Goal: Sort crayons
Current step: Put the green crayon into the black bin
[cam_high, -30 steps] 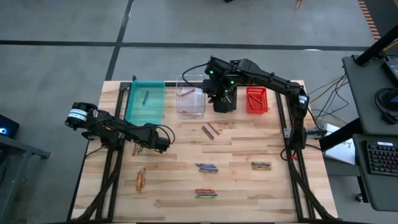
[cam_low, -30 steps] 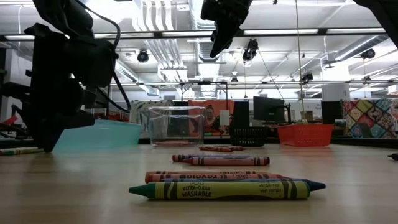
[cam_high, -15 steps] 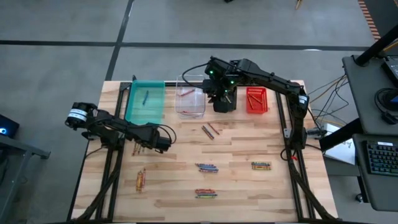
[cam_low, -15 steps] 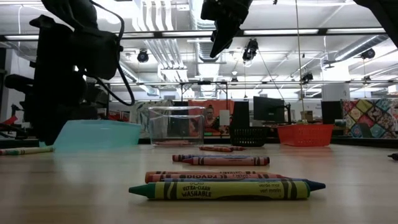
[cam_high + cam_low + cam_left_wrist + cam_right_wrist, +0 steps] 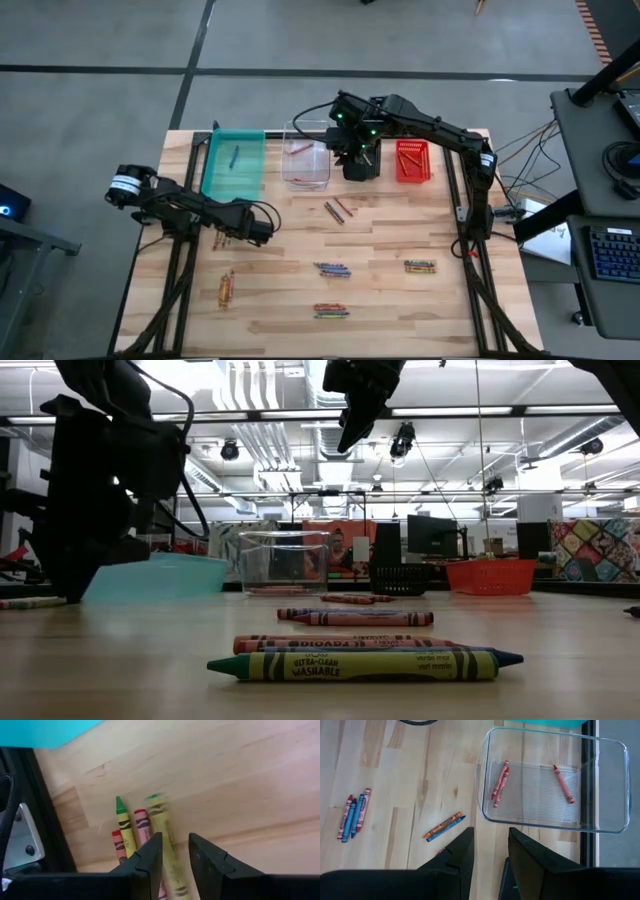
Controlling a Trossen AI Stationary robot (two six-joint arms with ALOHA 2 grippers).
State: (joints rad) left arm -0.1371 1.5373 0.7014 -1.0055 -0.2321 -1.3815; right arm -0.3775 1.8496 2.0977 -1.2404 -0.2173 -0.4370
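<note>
Crayons lie in small groups on the wooden table (image 5: 380,300). My left gripper (image 5: 173,840) reaches down at the table's left (image 5: 228,236), part open over a yellow-green crayon (image 5: 161,820) in a group with a green crayon (image 5: 122,822) and two red ones (image 5: 141,826). My right gripper (image 5: 491,845) hangs open and empty, high over the black bin (image 5: 360,162) at the far edge (image 5: 347,432). The clear bin (image 5: 550,780) holds three red crayons (image 5: 500,780). A blue crayon (image 5: 233,156) lies in the teal bin (image 5: 233,172). My left gripper's two fingers stand part open over the yellow-green crayon's wrapped shaft (image 5: 170,851), back from the green tip (image 5: 155,797). The fingers slant down from above, one on each long side.
A red bin (image 5: 412,160) stands at the far right. Loose crayon groups lie at the middle (image 5: 338,210), centre (image 5: 332,269), right (image 5: 419,266), near edge (image 5: 330,311) and near left (image 5: 226,288). A dark frame rail (image 5: 30,820) runs beside the left group.
</note>
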